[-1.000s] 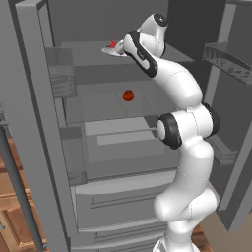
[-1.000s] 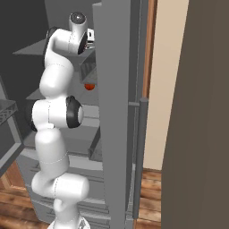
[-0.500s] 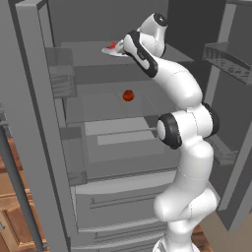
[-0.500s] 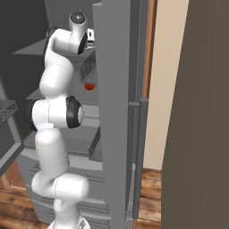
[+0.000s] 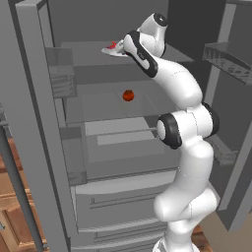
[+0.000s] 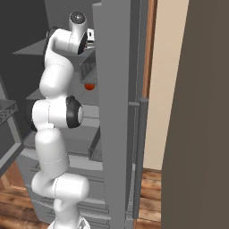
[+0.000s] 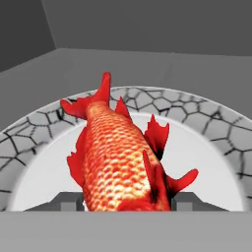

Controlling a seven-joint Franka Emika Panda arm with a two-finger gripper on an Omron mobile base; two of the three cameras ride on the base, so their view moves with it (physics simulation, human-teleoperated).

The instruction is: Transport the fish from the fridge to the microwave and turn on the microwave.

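Note:
The fish [image 7: 120,157], bright red-orange with a forked tail, lies on a round white plate [image 7: 206,167] with a cracked grey rim, on an upper shelf of the open fridge [image 5: 29,123]. In the hand view its body sits between my gripper's [image 7: 128,203] two dark fingertips [image 7: 66,202], which press against its sides. From the left base view my gripper [image 5: 118,48] reaches in over the fish [image 5: 114,45] on the plate [image 5: 109,50]. The microwave is out of view.
A small round red tomato [image 5: 128,95] rests on the shelf below the plate, also visible as the tomato [image 6: 90,86] from the right. The fridge's open door [image 6: 118,112] with its bar handle [image 6: 142,152] stands close on the right. Door racks [image 5: 229,56] hang at right.

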